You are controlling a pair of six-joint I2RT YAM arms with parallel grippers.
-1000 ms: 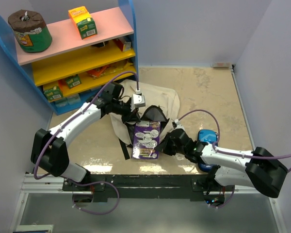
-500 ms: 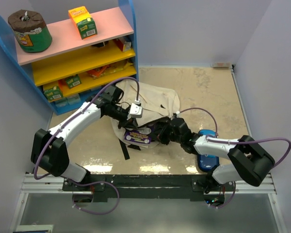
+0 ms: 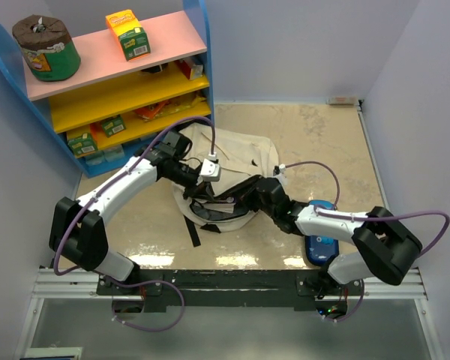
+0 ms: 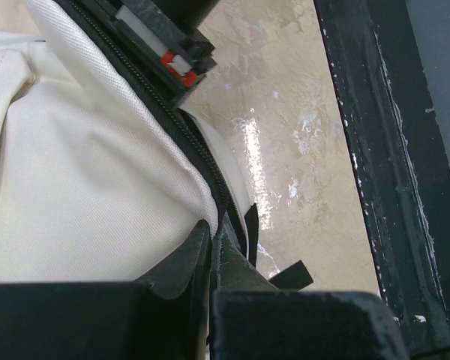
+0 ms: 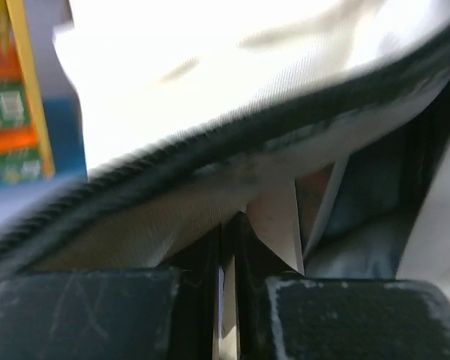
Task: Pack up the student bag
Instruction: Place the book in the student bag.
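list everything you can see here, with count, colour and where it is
student bag: one, beige with black trim, table centre
pencil case: one, glossy blue, near right, partly under the right arm
shelf unit: one, blue sides, pink and yellow boards, far left
round pack: one, green and brown, top board
orange box: one, orange and green, top board
small green boxes: several, lower yellow board
table: one, beige marbled
purple book: one, inside the bag mouth
left claw: one, black, shut on the bag's black rim
right claw: one, black, shut on the purple book's edge
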